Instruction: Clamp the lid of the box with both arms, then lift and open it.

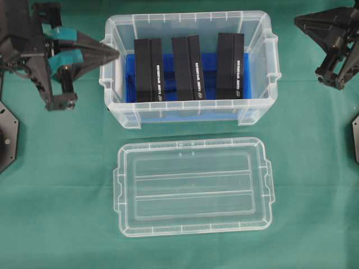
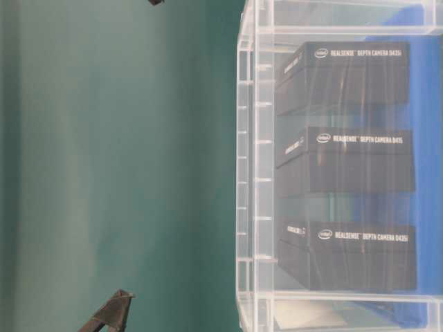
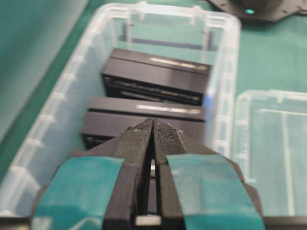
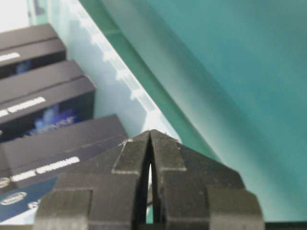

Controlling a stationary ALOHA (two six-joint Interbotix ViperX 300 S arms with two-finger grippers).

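Observation:
The lid point(image 1: 193, 188) lies flat on the green cloth in front of the box point(image 1: 185, 18), off it and with no gripper touching it. The box stands uncovered with three black packs point(image 1: 188, 67) on its blue bottom. My left gripper point(image 1: 115, 54), banded with teal tape, is shut and empty, its tip at the box's left rim. In the left wrist view its gripper point(image 3: 152, 123) points along the box point(image 3: 62, 91), with the lid point(image 3: 273, 158) at the right. My right gripper point(image 1: 297, 21) is shut and empty, clear of the box's right side; the right wrist view shows its gripper point(image 4: 150, 134) above the box wall point(image 4: 129, 84).
Black arm bases point(image 1: 7, 137) sit at the left and right table edges. Green cloth point(image 1: 56, 213) covers the table around the lid. In the table-level view, a black wedge tip point(image 2: 111, 315) shows low at the left beside the box point(image 2: 252, 173).

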